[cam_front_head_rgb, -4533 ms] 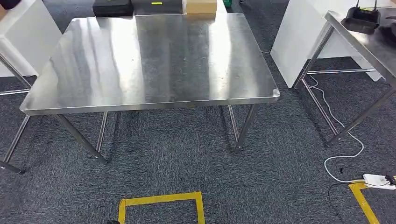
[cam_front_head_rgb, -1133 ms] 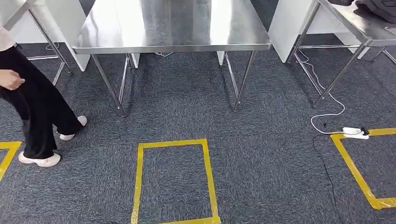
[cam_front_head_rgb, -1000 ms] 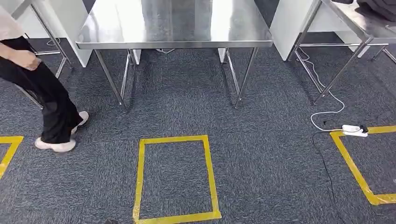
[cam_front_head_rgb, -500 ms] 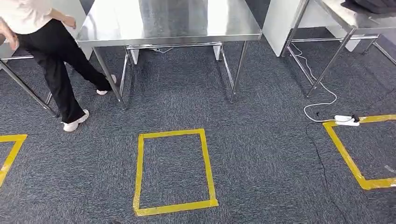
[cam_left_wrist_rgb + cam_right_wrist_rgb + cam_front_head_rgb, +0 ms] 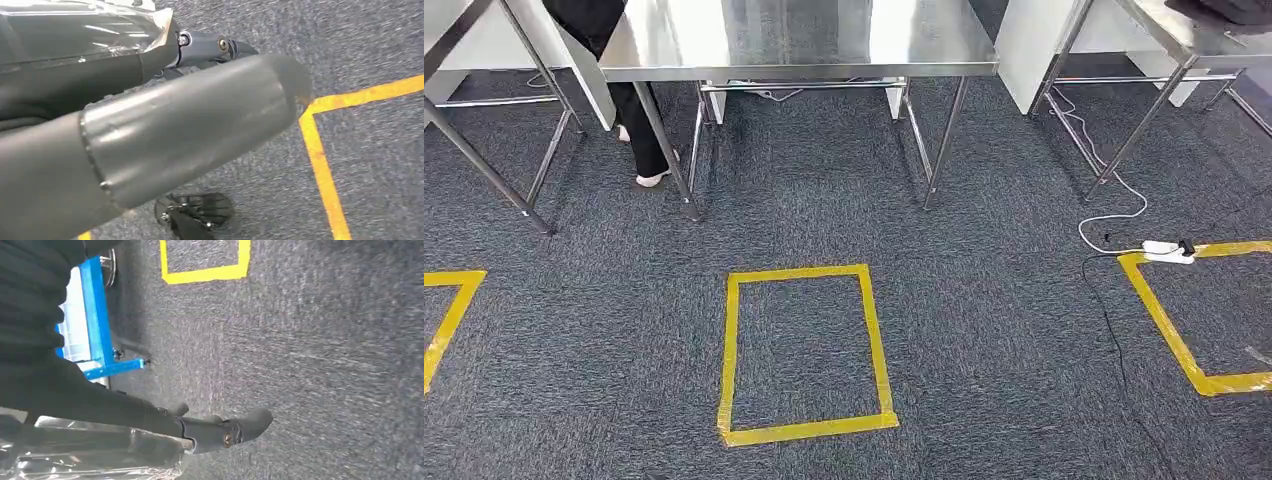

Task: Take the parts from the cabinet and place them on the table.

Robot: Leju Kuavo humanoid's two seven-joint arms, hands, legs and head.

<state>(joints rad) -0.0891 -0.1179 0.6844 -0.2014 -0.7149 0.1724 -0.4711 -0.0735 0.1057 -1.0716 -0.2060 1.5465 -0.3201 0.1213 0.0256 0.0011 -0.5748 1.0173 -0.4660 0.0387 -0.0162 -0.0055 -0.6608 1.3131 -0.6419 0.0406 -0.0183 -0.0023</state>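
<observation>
- Two hands hang low beside the body. The left hand [image 5: 165, 135] in its wrist view shows a thick grey thumb across the picture with nothing gripped; whether its fingers are spread or curled I cannot tell. The right hand [image 5: 220, 432] in its wrist view shows dark fingers lying loosely apart over the carpet, holding nothing.
- No parts and no cabinet can be made out, so where the parts lie cannot be told. The one candidate is a blue-framed rack with pale shelves [image 5: 95, 320] at the edge of the right wrist view, just beside the robot; what it holds is hidden.
- Judged from this, the step in hand is still to reach the cabinet, with nothing picked up yet.
- To do it well, the robot should keep both arms tucked in and steady while it steps, so that no hand strikes the blue frame or a table leg.
- It should stop squarely before the cabinet, near enough to reach without leaning.
- Ahead in the head view stands the shiny stainless-steel table [image 5: 794, 40], the likely place for the parts; its top looks smooth and flat.
- On the dark grey carpet [image 5: 984, 330] lies a yellow tape rectangle [image 5: 804, 350], probably a standing mark.
- Beside the table's far left leg stands a person in dark trousers [image 5: 649, 140]; the robot should give them room.
- Well to the right lies a white power strip with a trailing cable [image 5: 1164, 248], a trip risk.
</observation>
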